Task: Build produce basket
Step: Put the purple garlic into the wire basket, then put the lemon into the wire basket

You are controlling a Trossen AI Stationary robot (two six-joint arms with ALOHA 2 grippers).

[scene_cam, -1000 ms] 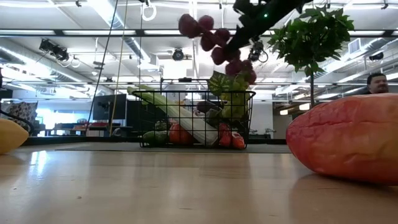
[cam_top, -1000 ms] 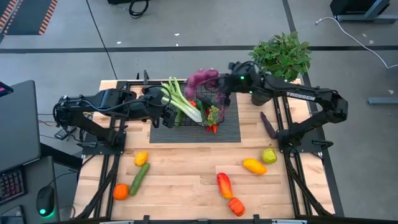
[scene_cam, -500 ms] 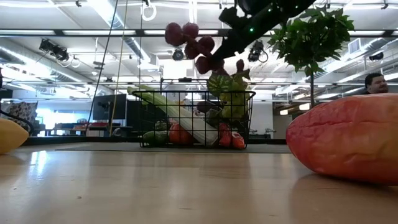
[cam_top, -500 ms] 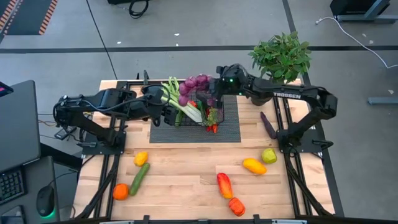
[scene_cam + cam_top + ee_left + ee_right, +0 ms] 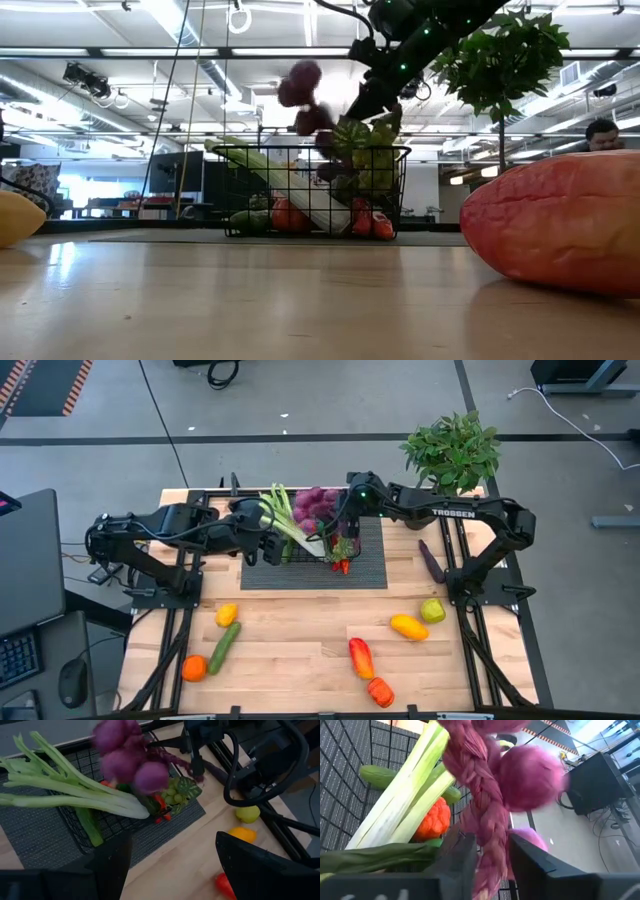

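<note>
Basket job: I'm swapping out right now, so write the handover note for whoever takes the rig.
Right end effector: over the basket, braided stem of the purple bunch between its fingers.
Left end effector: open, empty, waiting at the basket's left side.
Done: leek, green grapes and other pieces in the basket.
Left: drop the bunch; collect the pieces spread over the table, eggplant included.

Table (image 5: 300,650): pale wood planks, smooth, faint sheen. Basket (image 5: 352,525): thin black wire mesh. Mat (image 5: 365,572) beneath it: dark, ribbed, matt. Red onions (image 5: 532,777): glossy plastic-looking; braided stem rough. Leek (image 5: 75,795): smooth, matt.
</note>
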